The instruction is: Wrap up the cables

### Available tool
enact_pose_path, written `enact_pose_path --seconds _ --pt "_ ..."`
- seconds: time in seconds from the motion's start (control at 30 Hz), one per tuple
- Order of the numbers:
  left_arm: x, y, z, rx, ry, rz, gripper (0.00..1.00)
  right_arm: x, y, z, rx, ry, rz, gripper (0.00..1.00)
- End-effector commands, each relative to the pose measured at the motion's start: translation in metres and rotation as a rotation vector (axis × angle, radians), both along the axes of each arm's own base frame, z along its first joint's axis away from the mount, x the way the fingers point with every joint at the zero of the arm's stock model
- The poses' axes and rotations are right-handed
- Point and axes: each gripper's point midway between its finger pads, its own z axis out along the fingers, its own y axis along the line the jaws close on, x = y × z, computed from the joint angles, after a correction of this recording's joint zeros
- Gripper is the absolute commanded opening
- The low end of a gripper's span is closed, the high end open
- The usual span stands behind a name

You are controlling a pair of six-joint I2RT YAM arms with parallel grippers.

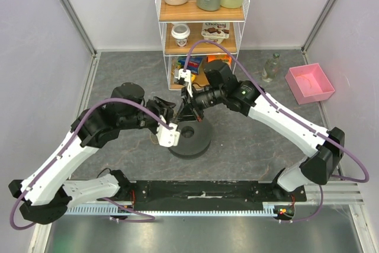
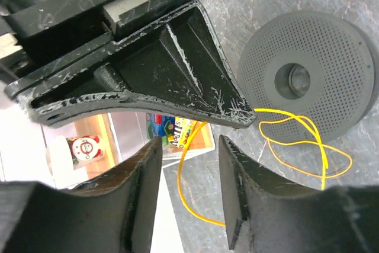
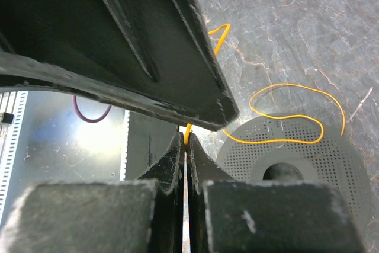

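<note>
Spool [image 1: 190, 139] mid-table, shelf rack [image 1: 189, 13] behind it, bottle [image 1: 271, 66] then tray [image 1: 311, 82] right of rack, cable [image 3: 296, 85] loops across spool's edge

R pincer [image 3: 185, 144] closed, gripping cable [image 3: 290, 85] (yellow)

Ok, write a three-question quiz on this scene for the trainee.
1. True or false: the right gripper is shut on the wire.
2. The left gripper is: A open; B shut on the wire; C out of view.
3. What colour is the tray?
Key: 1 true; 2 A; 3 pink.
</note>
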Motion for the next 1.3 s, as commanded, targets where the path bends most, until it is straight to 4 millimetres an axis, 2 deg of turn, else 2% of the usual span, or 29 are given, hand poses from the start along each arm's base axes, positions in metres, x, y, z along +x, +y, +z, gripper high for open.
enact_pose_path --seconds 0.0,0.07,0.17,0.23,0.3,0.33,0.43,0.5,0.6,0.67,0.73,0.83,0.87,0.97,1.03,1.13,1.27 --pt "0.004 -0.005 0.044 -0.257 0.135 0.166 0.52 0.033 -0.025 0.010 -0.003 0.019 -0.158 0.00" --pt "0.005 0.002 0.057 -0.384 0.253 0.235 0.54 0.066 -0.055 0.006 -0.015 0.059 -0.306 0.00" --pt "0.018 0.016 0.064 -0.542 0.315 0.360 0.54 0.097 -0.108 0.004 -0.001 0.117 -0.490 0.00" --pt "0.020 0.023 0.062 -0.597 0.305 0.389 0.54 0.086 -0.130 0.005 0.021 0.095 -0.475 0.00" --pt "0.026 0.025 0.055 -0.642 0.325 0.439 0.55 0.059 -0.150 -0.001 -0.030 -0.011 -0.428 0.00" --pt "0.028 0.024 0.052 -0.653 0.339 0.450 0.55 0.044 -0.160 -0.003 -0.052 -0.129 -0.368 0.00" --pt "0.044 0.020 0.033 -0.640 0.391 0.522 0.55 0.008 -0.190 -0.007 -0.124 -0.331 -0.314 0.00" --pt "0.057 0.015 0.015 -0.597 0.420 0.560 0.54 -0.003 -0.208 -0.011 -0.184 -0.428 -0.312 0.00" --pt "0.068 0.006 -0.009 -0.532 0.477 0.586 0.51 0.008 -0.228 -0.001 -0.224 -0.462 -0.490 0.00" --pt "0.074 -0.001 -0.024 -0.493 0.526 0.601 0.50 0.036 -0.246 0.007 -0.260 -0.418 -0.729 0.00" --pt "0.068 -0.008 -0.028 -0.482 0.558 0.557 0.49 0.057 -0.264 0.014 -0.295 -0.401 -0.907 0.00" --pt "0.043 -0.020 -0.034 -0.435 0.625 0.418 0.47 0.081 -0.292 0.032 -0.283 -0.389 -1.175 0.00" --pt "0.028 -0.023 -0.038 -0.402 0.666 0.355 0.48 0.086 -0.297 0.043 -0.262 -0.380 -1.243 0.00" --pt "0.000 -0.028 -0.050 -0.368 0.779 0.274 0.53 0.094 -0.287 0.069 -0.151 -0.373 -1.258 0.00" --pt "0.001 -0.027 -0.068 -0.344 0.828 0.323 0.53 0.093 -0.270 0.086 -0.054 -0.380 -1.192 0.00" --pt "0.006 -0.019 -0.104 -0.292 0.858 0.424 0.52 0.094 -0.258 0.105 0.022 -0.393 -1.151 0.00" --pt "0.013 -0.002 -0.143 -0.222 0.839 0.538 0.49 0.095 -0.252 0.111 0.047 -0.395 -1.123 0.00"
